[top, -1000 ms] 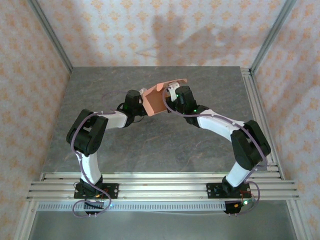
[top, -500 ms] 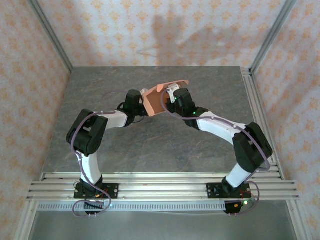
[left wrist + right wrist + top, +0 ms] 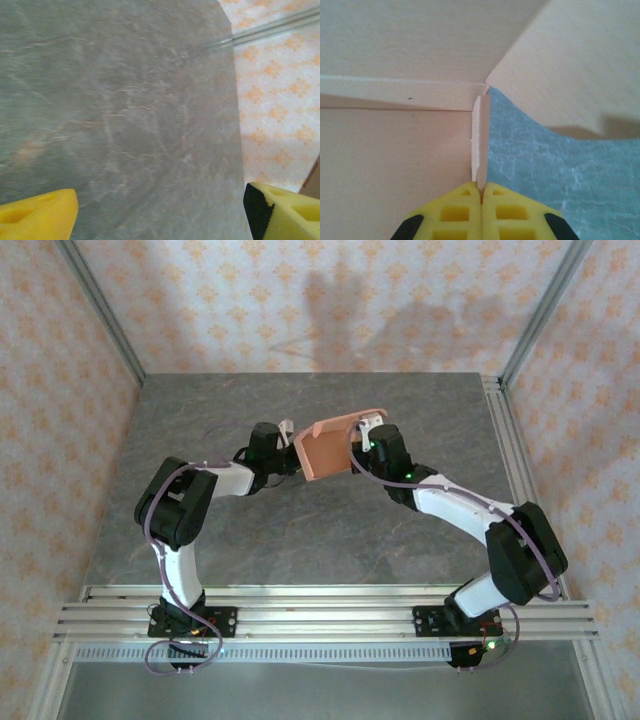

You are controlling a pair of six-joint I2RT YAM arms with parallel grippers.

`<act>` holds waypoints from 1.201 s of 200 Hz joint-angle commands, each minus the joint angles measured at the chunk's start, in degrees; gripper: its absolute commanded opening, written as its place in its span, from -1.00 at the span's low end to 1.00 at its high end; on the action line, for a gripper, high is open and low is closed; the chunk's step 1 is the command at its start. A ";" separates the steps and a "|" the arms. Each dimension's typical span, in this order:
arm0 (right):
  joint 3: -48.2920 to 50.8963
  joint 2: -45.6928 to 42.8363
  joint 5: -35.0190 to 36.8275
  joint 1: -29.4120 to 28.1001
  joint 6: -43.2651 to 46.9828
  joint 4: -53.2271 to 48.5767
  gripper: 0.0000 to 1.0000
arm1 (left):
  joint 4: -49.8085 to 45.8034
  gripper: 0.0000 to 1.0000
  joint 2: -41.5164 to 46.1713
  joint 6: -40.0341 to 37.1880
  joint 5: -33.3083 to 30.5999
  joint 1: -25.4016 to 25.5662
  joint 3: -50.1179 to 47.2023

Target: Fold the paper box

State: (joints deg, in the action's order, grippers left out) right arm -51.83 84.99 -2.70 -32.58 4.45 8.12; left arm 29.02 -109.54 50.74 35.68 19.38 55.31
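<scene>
There is one paper box (image 3: 323, 450), and two arms reach toward it, each with one gripper. The box is a piece of plain salmon-orange card, partly folded. It is held tilted over the far half of the table (image 3: 300, 540), about midway between the left and right edges.

The right gripper (image 3: 366, 433) holds the box at its right side. In the right wrist view its two yellow fingers (image 3: 460, 215) are pressed together on a thin upright edge of the card (image 3: 395, 145), where two panels meet at a crease. A curved flap hangs over the grey table beyond.

The left gripper (image 3: 287, 447) sits just beside the left edge of the box. In the left wrist view its two yellow fingers (image 3: 40, 215) are spread wide, with bare table (image 3: 125, 100) between them. The box holds nothing.
</scene>
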 commanded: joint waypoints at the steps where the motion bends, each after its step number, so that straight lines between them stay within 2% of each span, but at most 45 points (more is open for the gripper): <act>1: 2.70 -1.55 3.27 0.67 -3.87 -0.33 -1.00 | 3.50 0.76 -1.13 3.34 -4.83 -3.65 -3.55; 19: 4.57 -1.80 4.66 0.68 -6.50 -0.60 -1.00 | 3.02 0.78 0.64 2.73 -6.38 -5.64 -4.94; 46: 6.45 -1.50 7.03 0.51 -8.75 -2.51 -1.00 | -4.90 0.80 5.49 -3.06 -9.55 -6.50 -4.33; 90: 5.27 3.82 17.30 -2.15 -14.31 -9.14 -1.00 | -11.60 0.83 10.43 -8.61 -13.36 -6.59 -4.23; 113: 3.28 7.61 23.02 -3.60 -17.69 -12.85 -1.00 | -12.51 0.83 13.01 -9.56 -15.55 -6.61 -4.75; 142: 0.28 12.94 26.52 -4.78 -21.57 -16.57 -1.00 | -14.55 0.83 15.03 -11.00 -16.35 -6.59 -4.20; 182: -6.83 21.08 31.83 -6.83 -24.00 -27.79 -1.00 | -15.87 0.84 16.37 -11.79 -16.89 -6.63 -4.11; 214: -10.17 24.32 33.26 -7.94 -25.65 -32.24 -1.00 | -15.92 0.84 16.72 -12.15 -17.03 -6.59 -4.07; 233: -10.53 23.41 31.70 -7.94 -25.80 -30.96 -1.00 | -16.07 0.84 16.89 -12.57 -16.68 -6.59 -3.87; 240: -10.27 22.56 30.70 -7.86 -25.45 -29.88 -0.94 | -16.39 0.85 17.11 -12.89 -16.63 -6.63 -3.77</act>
State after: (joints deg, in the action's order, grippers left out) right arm -62.70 106.80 29.76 -40.34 -19.42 -17.47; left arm 13.87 -94.85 40.14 20.45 12.73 51.24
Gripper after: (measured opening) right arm 0.046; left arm 0.921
